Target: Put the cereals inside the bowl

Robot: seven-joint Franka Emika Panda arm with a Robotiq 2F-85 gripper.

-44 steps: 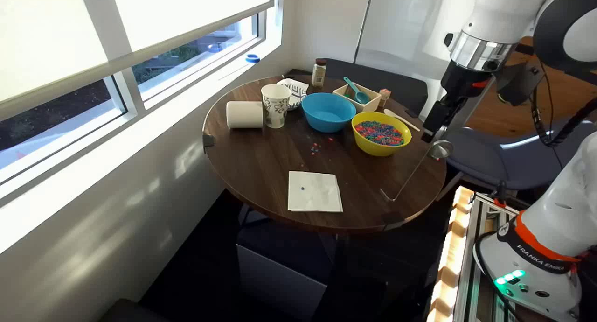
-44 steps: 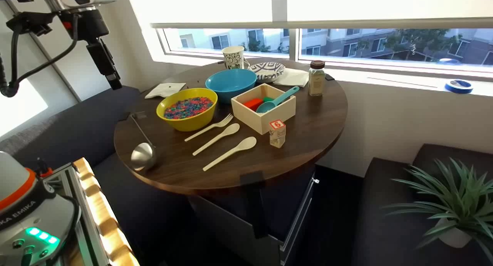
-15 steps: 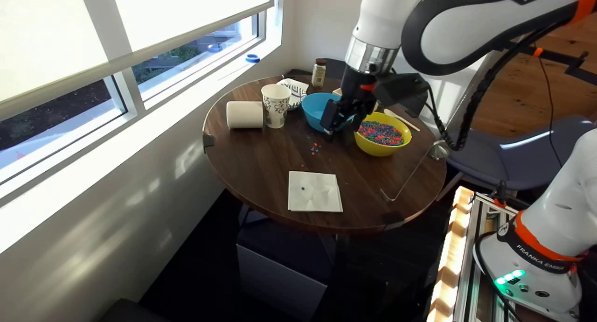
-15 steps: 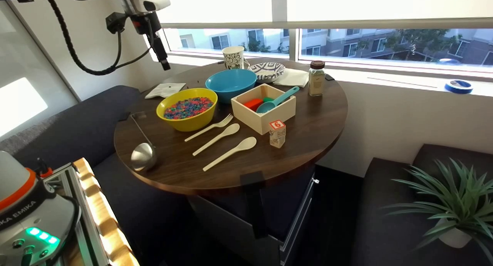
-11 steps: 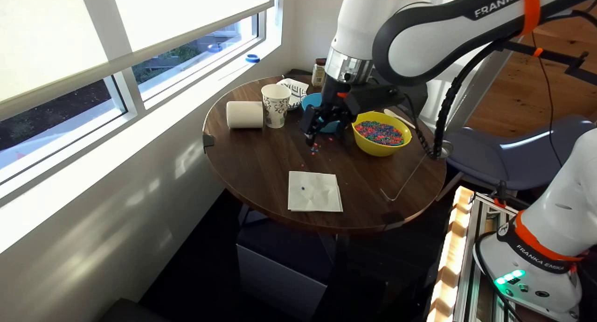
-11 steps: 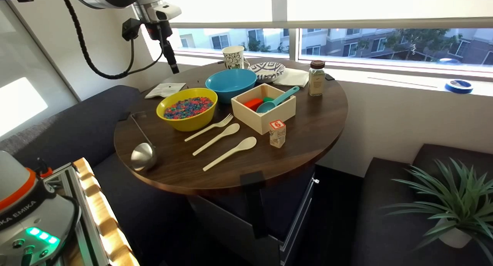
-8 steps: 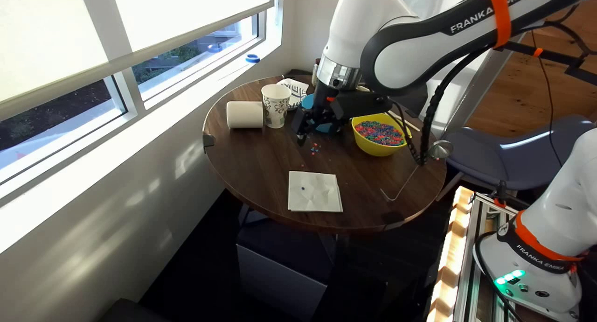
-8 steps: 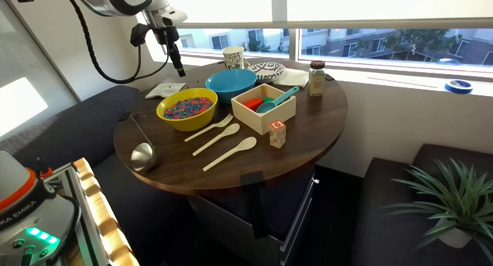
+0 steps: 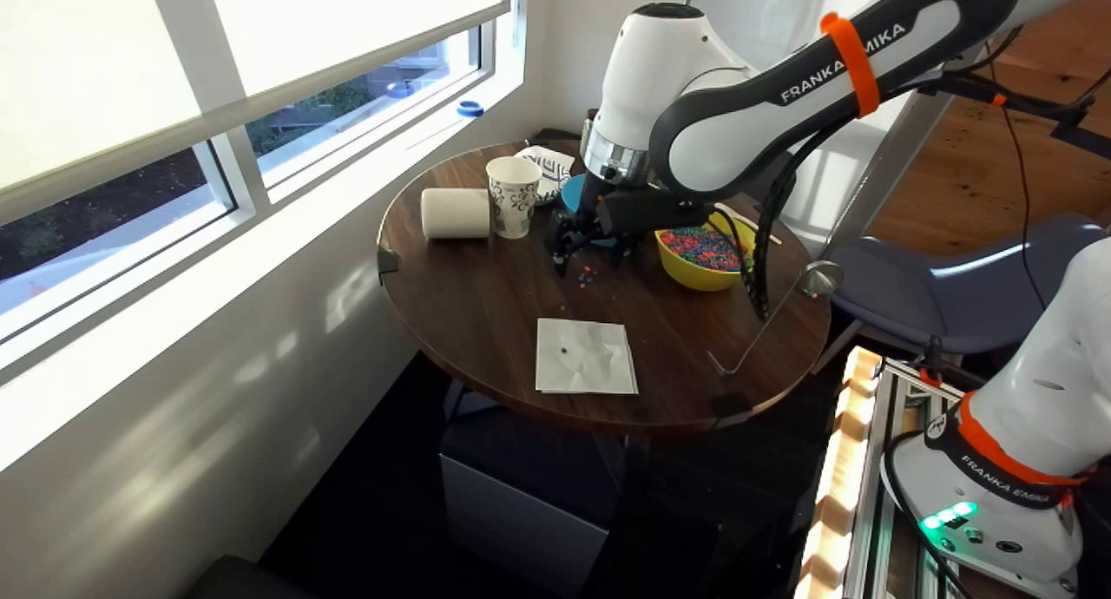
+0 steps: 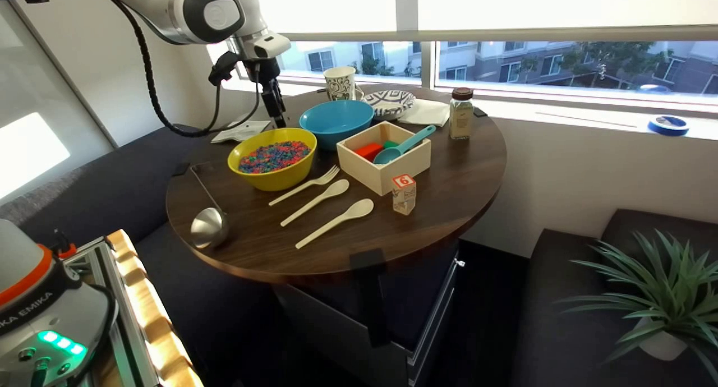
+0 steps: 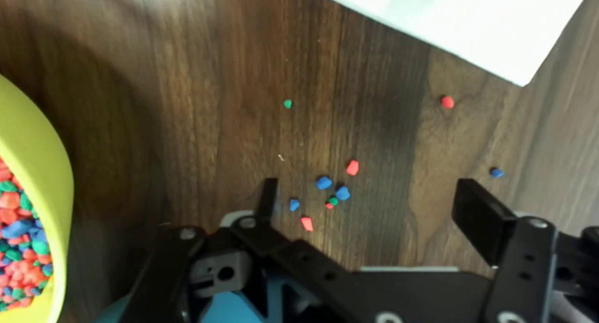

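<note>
I take 12 o'clock as the top of the wrist view. At the left edge stands the round yellow bowl [image 11: 49, 140], of plastic as it seems, and in it lies the heap of cereals [image 11: 23, 248], tiny pebble-like pieces in red, blue and green. Further on, at the lower edge, the round blue bowl [image 11: 229, 309] is mostly hidden behind the black metal fingers [image 11: 267, 199]. These are wide apart and hold nothing. In the gap between their tips, nearer to the 9 o'clock one, a small group of loose cereal bits [image 11: 342, 193] lies on the dark brown wooden surface [image 11: 224, 103].

On this relation, I judge, the next move turns: it needs to go down and close, perhaps after a small shift toward 9 o'clock. The bits offer no useful long axis. Only a little height remains. Which bowl is the goal is not certain. The single red bit [image 11: 447, 102], at about 2 o'clock from the group, would probably be missed.
</note>
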